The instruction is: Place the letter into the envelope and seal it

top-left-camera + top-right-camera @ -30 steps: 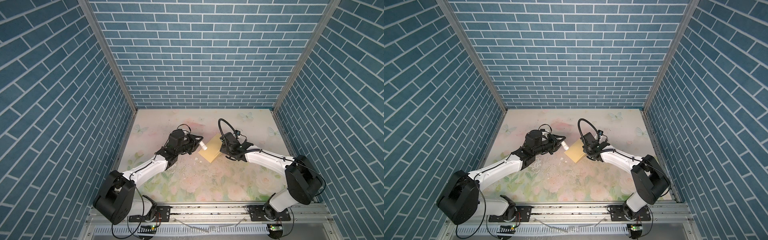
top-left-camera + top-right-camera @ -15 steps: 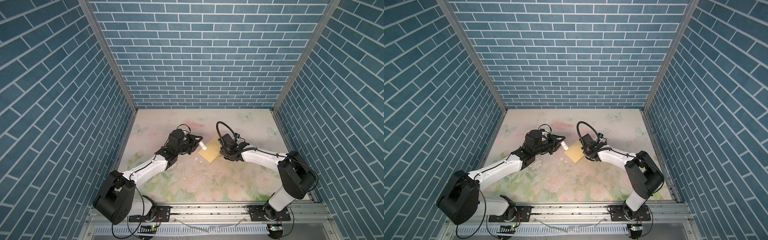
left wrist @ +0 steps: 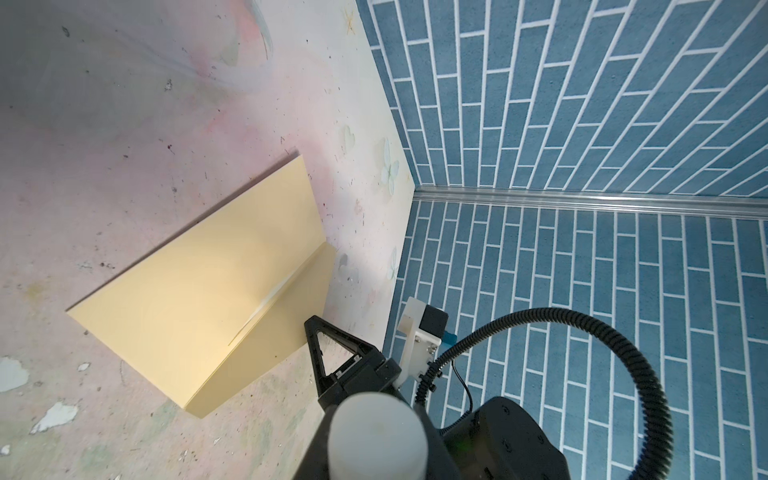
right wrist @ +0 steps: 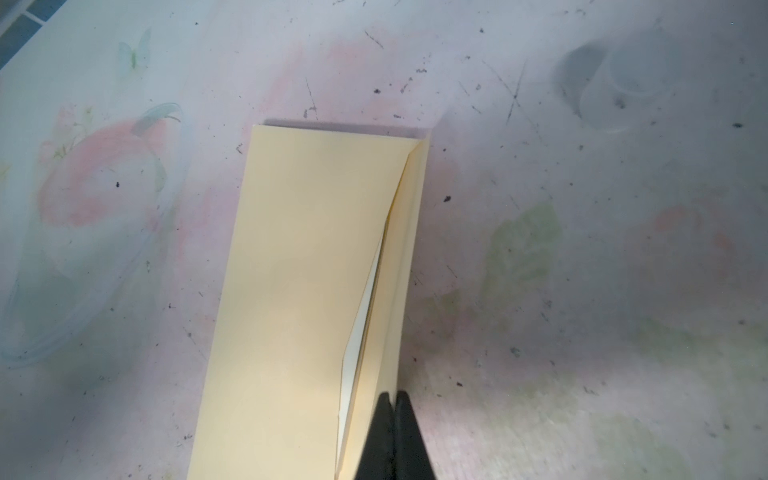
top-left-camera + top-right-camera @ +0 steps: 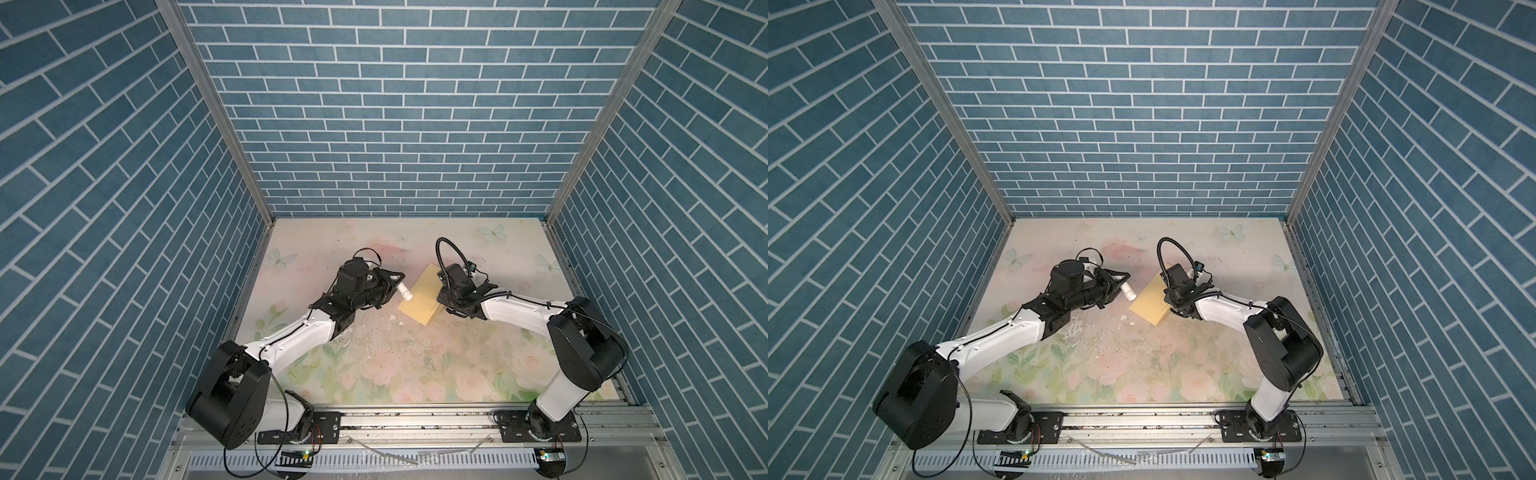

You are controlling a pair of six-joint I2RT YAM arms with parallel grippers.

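Observation:
The pale-yellow envelope (image 5: 419,297) (image 5: 1148,301) lies at the middle of the floral table, plain side up in the left wrist view (image 3: 208,291). Its flap (image 4: 405,257) is open and stands a little lifted. The letter shows only as a pale sliver (image 4: 360,332) in the slit beside the flap. My right gripper (image 5: 439,306) (image 5: 1169,309) (image 4: 392,401) is shut, jaws pressed together on the flap's edge. Left of the envelope and clear of it, my left gripper (image 5: 395,286) (image 5: 1121,286) is shut on a white cylinder (image 5: 405,293) (image 3: 376,432).
Blue brick walls (image 5: 407,124) close in the table on three sides. A metal rail (image 5: 415,419) runs along the front, where both arm bases stand. Small white flakes (image 5: 392,318) lie on the worn mat near the envelope.
My right gripper's jaws have closed from open to shut at the flap's edge, and its arm has shifted slightly. The left arm and its cylinder have not moved.

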